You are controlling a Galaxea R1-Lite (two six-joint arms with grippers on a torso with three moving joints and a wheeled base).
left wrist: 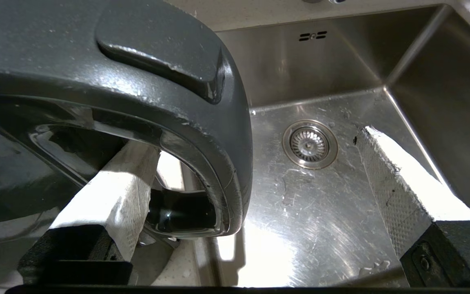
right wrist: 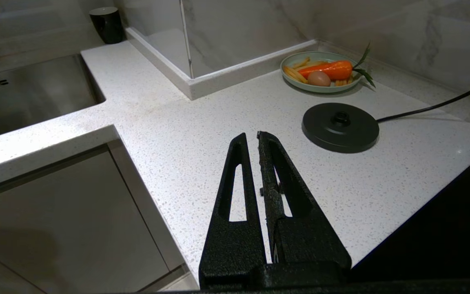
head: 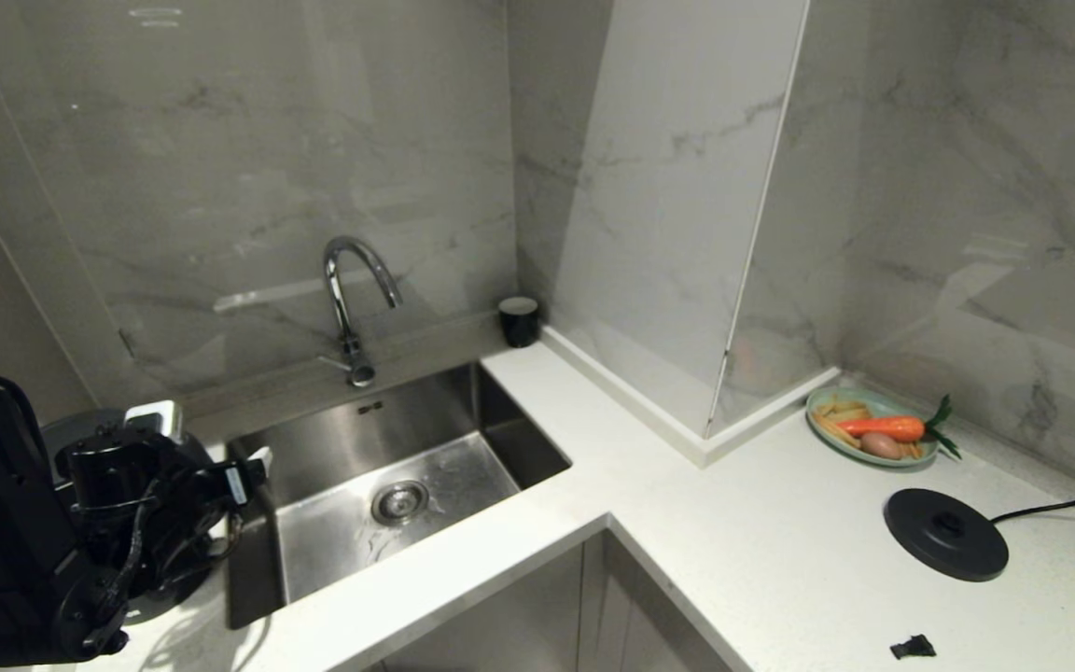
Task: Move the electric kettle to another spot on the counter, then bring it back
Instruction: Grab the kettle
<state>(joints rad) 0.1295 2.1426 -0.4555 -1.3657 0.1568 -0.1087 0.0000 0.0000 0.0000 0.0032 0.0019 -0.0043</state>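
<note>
The electric kettle (head: 80,427) stands on the counter (head: 780,523) left of the sink, mostly hidden behind my left arm. In the left wrist view its black loop handle (left wrist: 218,122) and glossy body (left wrist: 6,179) fill the left side. My left gripper (left wrist: 251,141) is open and straddles the handle. One white padded finger (left wrist: 112,192) reaches through the loop, the other (left wrist: 394,179) hangs over the sink. My right gripper (right wrist: 251,134) is shut with nothing in it, above the counter (right wrist: 202,134) near its front edge.
The steel sink (head: 388,467) with its faucet (head: 348,299) lies right beside the kettle. A black base disc (head: 945,534) with a cord, a plate of vegetables (head: 873,427) and a black cup (head: 519,320) sit on the counter. The cooktop (right wrist: 443,228) borders my right gripper.
</note>
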